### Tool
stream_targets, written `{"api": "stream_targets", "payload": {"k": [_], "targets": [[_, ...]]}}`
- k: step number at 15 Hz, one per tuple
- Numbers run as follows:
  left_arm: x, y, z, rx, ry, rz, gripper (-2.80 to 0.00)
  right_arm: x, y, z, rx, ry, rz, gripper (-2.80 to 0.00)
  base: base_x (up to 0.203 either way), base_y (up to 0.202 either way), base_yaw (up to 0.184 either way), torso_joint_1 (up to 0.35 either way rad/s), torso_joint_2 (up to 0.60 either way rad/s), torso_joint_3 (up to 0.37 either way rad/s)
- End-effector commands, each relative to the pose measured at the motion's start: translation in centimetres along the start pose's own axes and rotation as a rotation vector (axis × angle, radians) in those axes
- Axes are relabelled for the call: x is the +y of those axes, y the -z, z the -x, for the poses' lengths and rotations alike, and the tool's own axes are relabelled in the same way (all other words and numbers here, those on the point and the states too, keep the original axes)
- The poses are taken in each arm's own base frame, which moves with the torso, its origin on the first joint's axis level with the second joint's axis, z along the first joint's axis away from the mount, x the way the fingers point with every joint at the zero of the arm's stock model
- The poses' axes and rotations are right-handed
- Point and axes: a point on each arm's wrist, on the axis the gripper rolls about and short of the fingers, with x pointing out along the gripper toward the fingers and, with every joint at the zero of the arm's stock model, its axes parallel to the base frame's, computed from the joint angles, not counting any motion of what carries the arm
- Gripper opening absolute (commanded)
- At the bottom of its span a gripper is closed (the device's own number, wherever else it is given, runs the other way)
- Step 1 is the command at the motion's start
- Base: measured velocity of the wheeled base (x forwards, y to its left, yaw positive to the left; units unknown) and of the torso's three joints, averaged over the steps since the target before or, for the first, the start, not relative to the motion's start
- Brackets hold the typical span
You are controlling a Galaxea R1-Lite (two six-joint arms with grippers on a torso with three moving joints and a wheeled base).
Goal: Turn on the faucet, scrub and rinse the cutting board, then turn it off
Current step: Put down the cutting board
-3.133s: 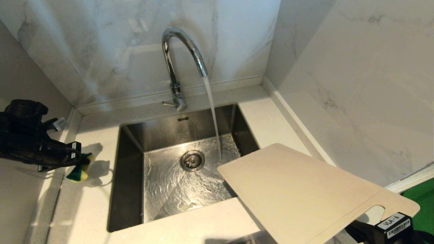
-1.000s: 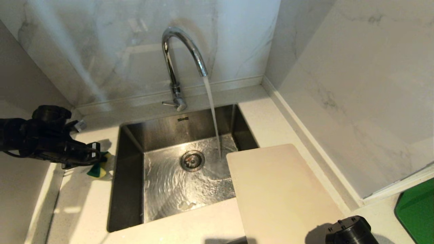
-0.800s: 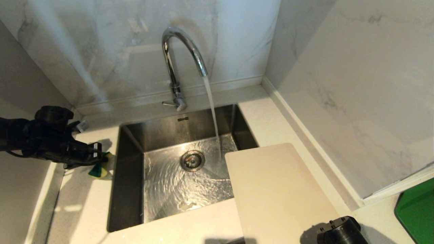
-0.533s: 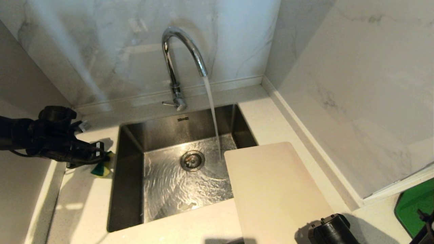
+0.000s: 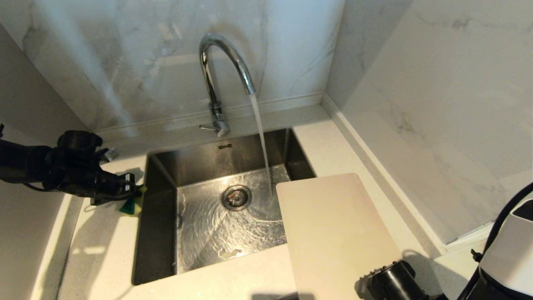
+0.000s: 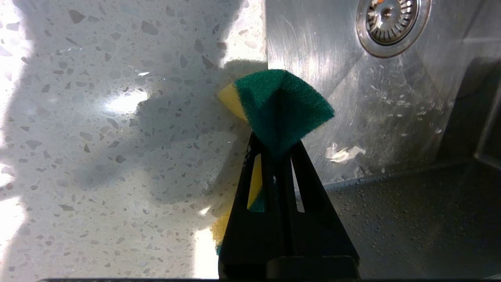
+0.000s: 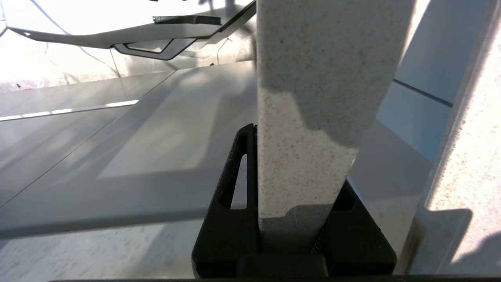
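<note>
The chrome faucet (image 5: 216, 79) runs, its stream falling into the sink (image 5: 158, 216) just left of the cutting board's far corner. The pale cutting board (image 5: 337, 233) lies tilted over the sink's right rim. My right gripper (image 7: 297, 188) is shut on its near edge, where the board (image 7: 313, 98) stands edge-on between the jaws. Only that arm's black wrist (image 5: 391, 283) and a white part show in the head view. My left gripper (image 5: 129, 189) hovers at the sink's left rim, shut on a green-and-yellow sponge (image 5: 133, 204). The sponge (image 6: 280, 105) bulges past the left gripper (image 6: 276, 152).
Marble walls close in the back and right sides. Speckled counter (image 5: 100, 258) surrounds the basin, and the drain (image 5: 236, 197) sits mid-basin. A white part of my right arm (image 5: 508, 250) fills the lower right corner.
My left gripper has carried the sponge right, up to the sink's left rim. The right wrist slid left with the board. The white arm part now covers the green tray at the right.
</note>
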Motion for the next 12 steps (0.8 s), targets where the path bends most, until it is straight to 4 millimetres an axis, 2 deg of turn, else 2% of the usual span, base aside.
{"api": "stream_targets", "payload": {"k": [1, 5, 6, 12], "targets": [[0.21, 0.2, -0.52, 0.015, -0.004, 0.006, -2.8, -0.03, 0.03, -0.86, 0.004, -0.029, 0.008, -2.8, 0.0, 0.0, 0.0, 0.0, 0.0, 0.0], [0.22, -0.1, -0.61, 0.007, -0.003, 0.006, -2.8, 0.02, 0.01, -0.86, 0.003, -0.031, 0.008, -2.8, 0.0, 0.0, 0.0, 0.0, 0.0, 0.0], [0.22, -0.09, -0.59, 0.008, -0.003, 0.007, -2.8, 0.03, -0.01, -0.86, -0.002, -0.032, 0.008, 0.0, 0.0, 0.0, 0.0, 0.0, 0.0, 0.0], [0.11, -0.27, -0.04, -0.006, -0.005, 0.023, -2.8, 0.0, -0.02, -0.67, -0.009, -0.025, 0.012, 0.0, 0.0, 0.0, 0.0, 0.0, 0.0, 0.0]]}}
